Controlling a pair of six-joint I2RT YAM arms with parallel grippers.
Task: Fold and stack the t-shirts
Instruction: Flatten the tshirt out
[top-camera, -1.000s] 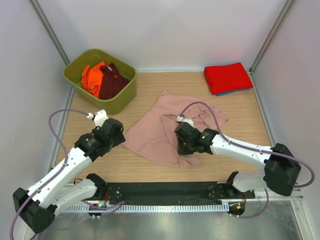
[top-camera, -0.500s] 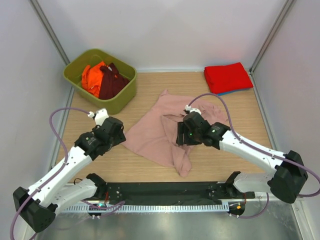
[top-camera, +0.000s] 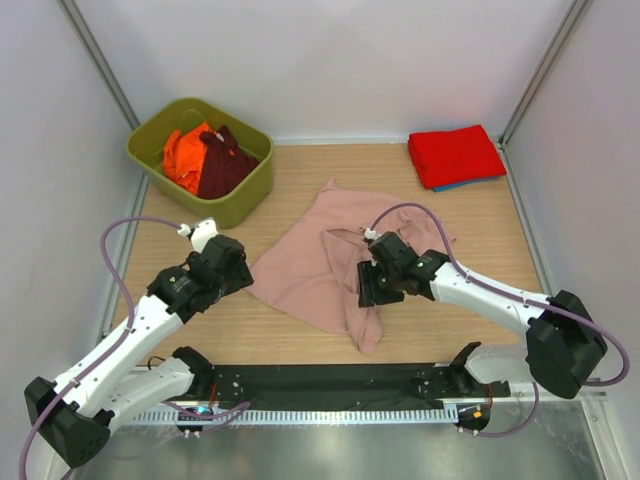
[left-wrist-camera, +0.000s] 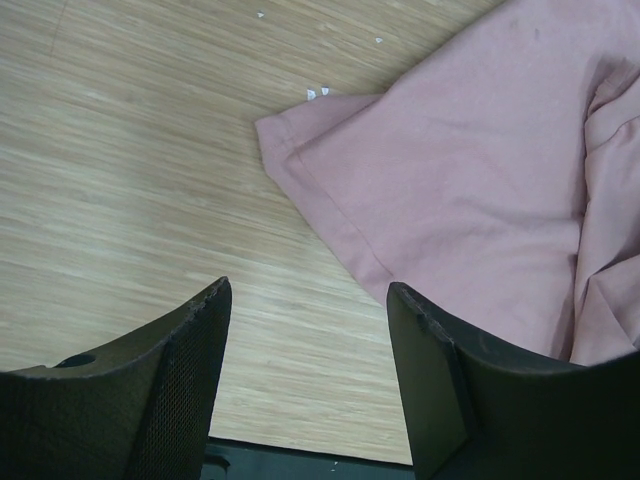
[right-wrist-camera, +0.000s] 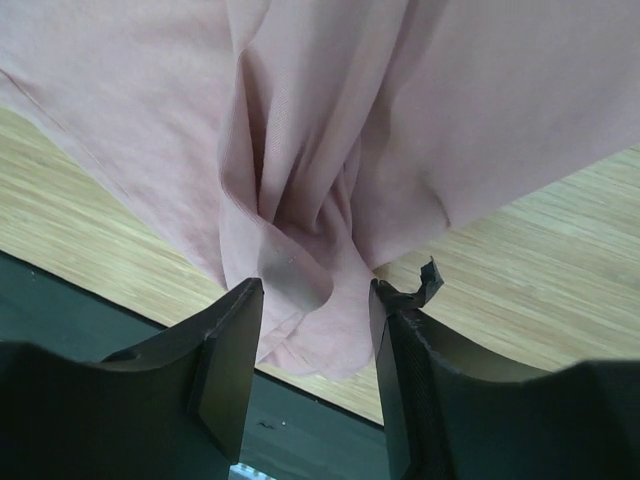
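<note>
soft dusty-pink t-shirt (top-camera: 300, 265) lies rumpled in folds on grained wooden table (top-camera: 490, 225)

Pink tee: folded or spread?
Spread, not folded: pink tee lies open but rumpled on the table, a bunched ridge at its near edge.

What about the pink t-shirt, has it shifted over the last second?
Yes. The near edge of the pink t-shirt, spread out earlier, is now gathered into a narrow tail reaching closer to the black base rail.
</note>
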